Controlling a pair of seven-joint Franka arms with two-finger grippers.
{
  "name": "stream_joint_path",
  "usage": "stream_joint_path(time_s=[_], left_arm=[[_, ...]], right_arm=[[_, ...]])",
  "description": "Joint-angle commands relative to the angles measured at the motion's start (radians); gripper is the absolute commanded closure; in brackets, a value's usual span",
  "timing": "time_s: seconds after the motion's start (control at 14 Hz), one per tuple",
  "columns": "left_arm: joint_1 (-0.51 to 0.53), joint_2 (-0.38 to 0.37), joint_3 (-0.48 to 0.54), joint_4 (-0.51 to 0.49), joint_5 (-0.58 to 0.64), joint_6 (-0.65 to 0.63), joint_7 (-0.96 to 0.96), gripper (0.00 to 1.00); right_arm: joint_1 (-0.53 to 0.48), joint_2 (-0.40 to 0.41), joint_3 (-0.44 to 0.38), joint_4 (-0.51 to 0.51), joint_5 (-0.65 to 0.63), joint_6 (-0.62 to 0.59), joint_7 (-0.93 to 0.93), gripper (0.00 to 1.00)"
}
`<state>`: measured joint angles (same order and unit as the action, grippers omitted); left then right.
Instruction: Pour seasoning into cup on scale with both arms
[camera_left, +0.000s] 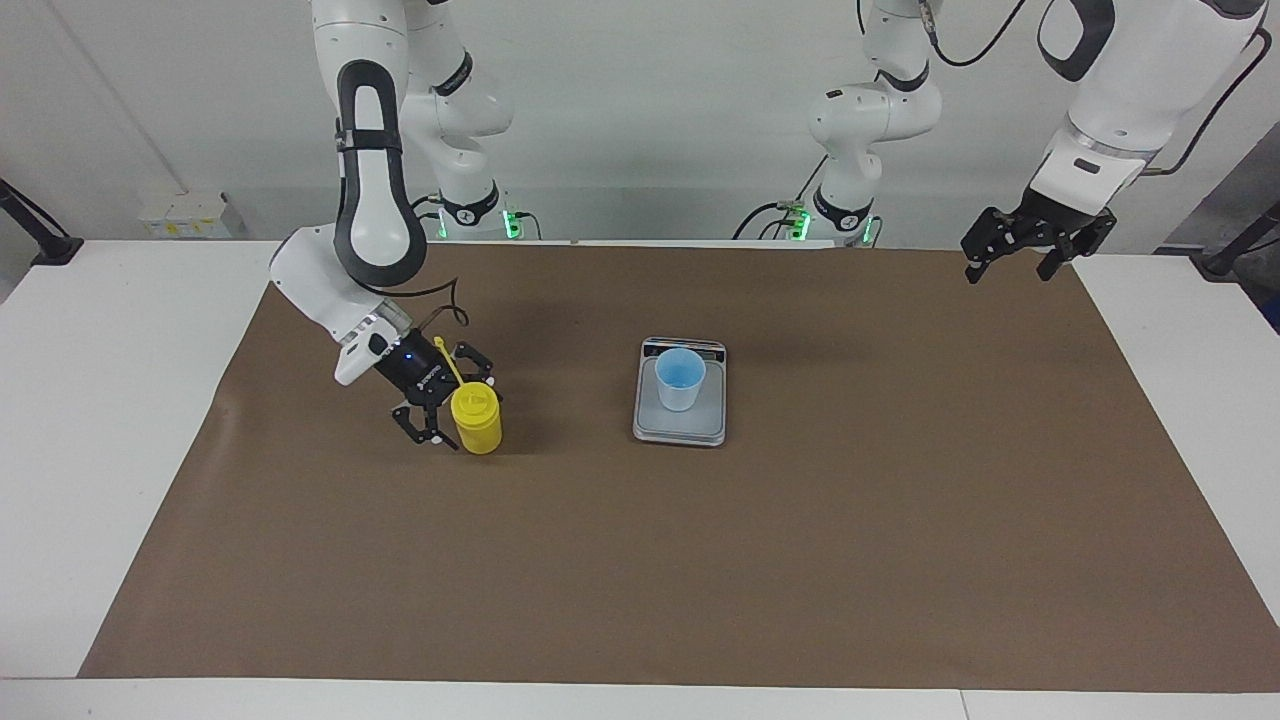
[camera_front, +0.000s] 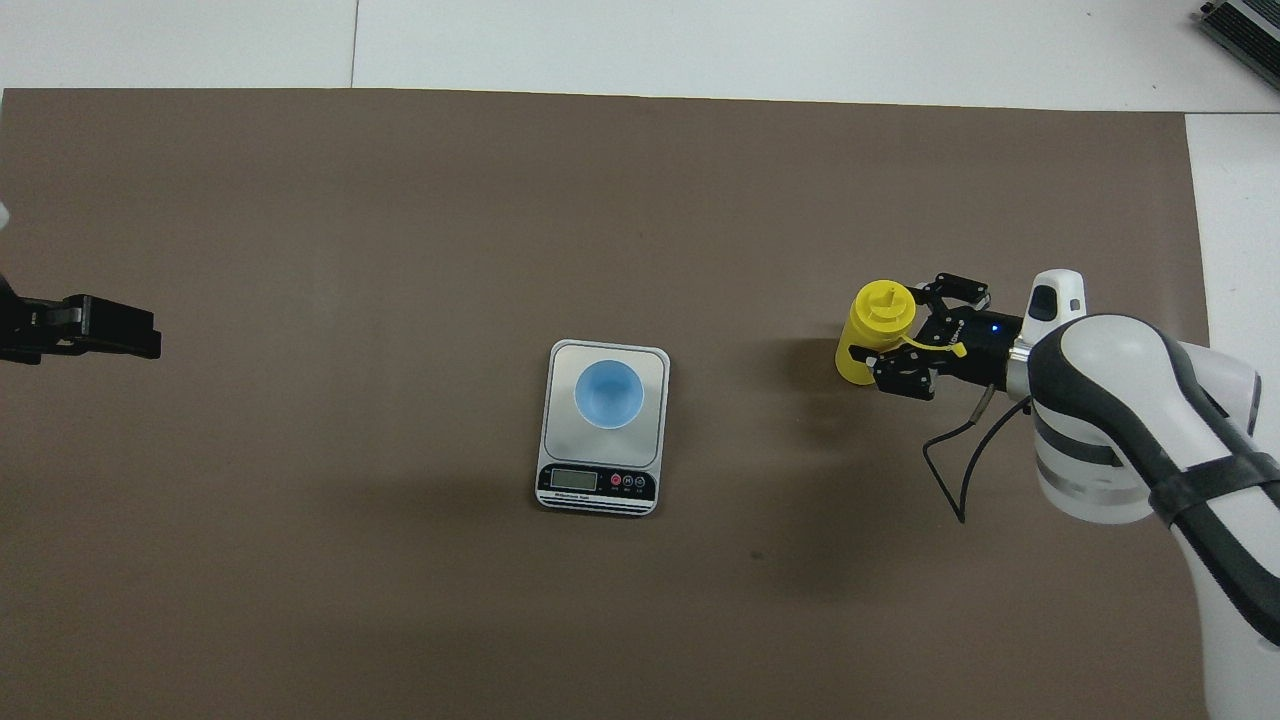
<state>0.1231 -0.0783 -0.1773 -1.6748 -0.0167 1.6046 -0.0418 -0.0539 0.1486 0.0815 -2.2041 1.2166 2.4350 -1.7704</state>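
The yellow seasoning bottle stands upright on the brown mat toward the right arm's end of the table, its cap strap lying back over the gripper. My right gripper is low at the bottle, open, with a finger on each side of it; the overhead view shows the gripper and the bottle the same way. The light-blue cup stands on the scale mid-table, also seen from overhead as cup on scale. My left gripper waits open, raised over the mat at the left arm's end.
The brown mat covers most of the white table. The scale's display strip faces the robots. A black cable hangs from the right wrist just above the mat.
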Motion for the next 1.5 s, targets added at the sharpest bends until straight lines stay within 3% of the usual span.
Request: stream_joint_path(time_s=[0.0, 0.36, 0.93, 1.43], left_arm=[[0.01, -0.014, -0.004, -0.013, 0.003, -0.009, -0.009, 0.0], [0.01, -0.014, -0.004, -0.013, 0.004, -0.011, -0.009, 0.0], [0.009, -0.014, -0.004, -0.013, 0.004, -0.009, -0.009, 0.0], [0.01, -0.014, -0.004, -0.013, 0.003, -0.011, -0.009, 0.0]], right_arm=[[-0.04, -0.03, 0.009, -0.026, 0.026, -0.031, -0.038, 0.0], [-0.078, -0.038, 0.008, -0.034, -0.038, -0.077, -0.046, 0.0], [-0.171, -0.061, 0.004, -0.005, -0.35, -0.177, -0.029, 0.0], [-0.265, -0.069, 0.001, 0.127, -0.676, -0.283, 0.026, 0.0]])
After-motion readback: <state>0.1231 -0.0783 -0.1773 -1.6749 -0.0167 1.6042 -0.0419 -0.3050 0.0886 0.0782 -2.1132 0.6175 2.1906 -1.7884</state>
